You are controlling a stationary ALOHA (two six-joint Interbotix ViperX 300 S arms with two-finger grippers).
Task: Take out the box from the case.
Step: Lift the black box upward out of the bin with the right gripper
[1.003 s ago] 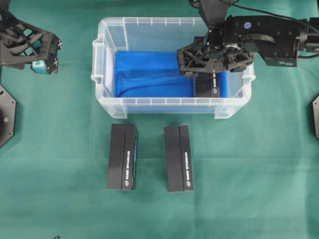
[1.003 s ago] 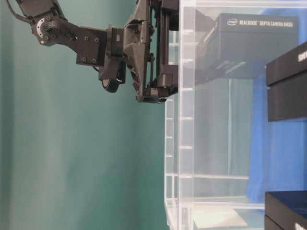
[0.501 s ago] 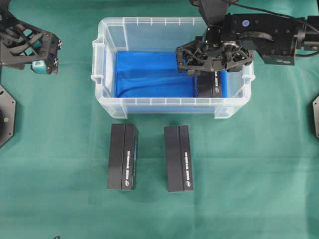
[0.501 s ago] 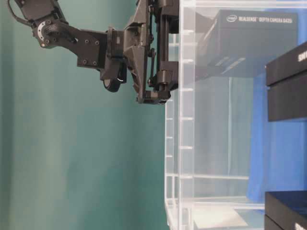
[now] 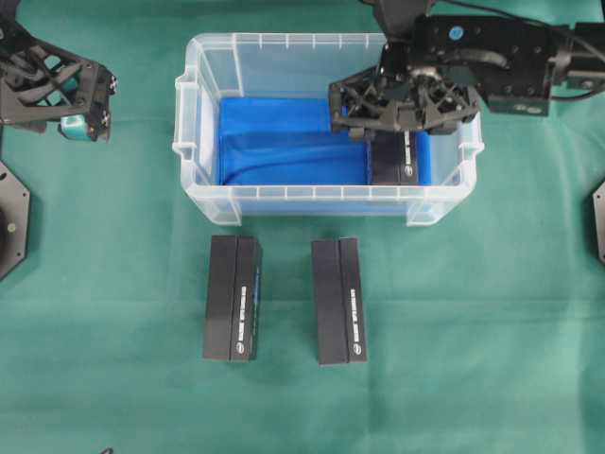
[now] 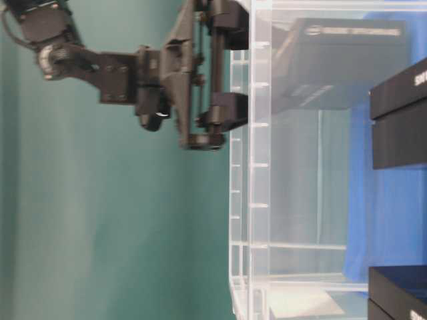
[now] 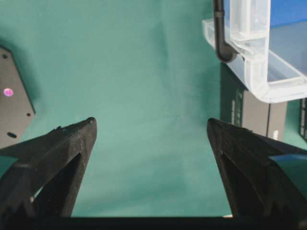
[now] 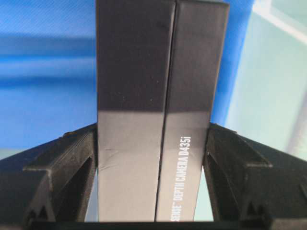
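The case (image 5: 321, 200) is a clear plastic bin with a blue lining, at the middle back of the green table. A black box (image 5: 392, 161) printed "DEPTH CAMERA D435i" lies in its right end. My right gripper (image 5: 395, 132) reaches down into the case and is shut on this box. In the right wrist view both fingers (image 8: 81, 158) press flat on the long sides of the box (image 8: 158, 96). Through the case wall (image 6: 260, 200) the box (image 6: 347, 60) looks blurred. My left gripper (image 7: 151, 120) hangs open over bare cloth at the far left (image 5: 80, 118).
Two more black boxes (image 5: 233, 298) (image 5: 338, 301) lie side by side on the cloth in front of the case. One of them (image 7: 249, 112) shows beside the case corner in the left wrist view. Black base plates (image 5: 9, 222) sit at the table's side edges.
My right gripper's fingers have closed in onto the box's sides. The gripper and box have shifted slightly away from the case floor. The left arm has not moved.
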